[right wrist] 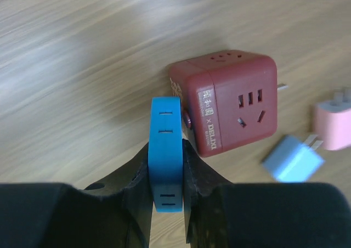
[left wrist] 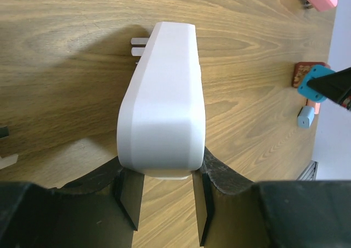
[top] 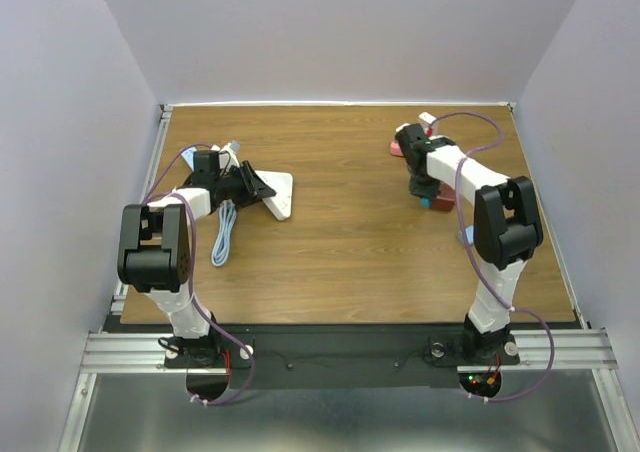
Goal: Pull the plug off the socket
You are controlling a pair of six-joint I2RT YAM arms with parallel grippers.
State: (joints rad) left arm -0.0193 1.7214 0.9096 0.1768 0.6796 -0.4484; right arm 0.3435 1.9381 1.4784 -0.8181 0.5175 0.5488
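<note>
My left gripper is shut on the near end of a white socket block lying on the table's left side. In the left wrist view the block sits between my fingers, and two metal prongs stick out at its far end. My right gripper at the back right is shut on a thin blue adapter with slots in its edge. A dark red cube socket stands on the table right next to it. No plug is seen seated in either one.
A pale coiled cable lies beside the left arm. A pink plug and a light-blue plug lie near the red cube. Another pink piece sits behind the right gripper. Walls enclose the table on the left, right and far sides.
</note>
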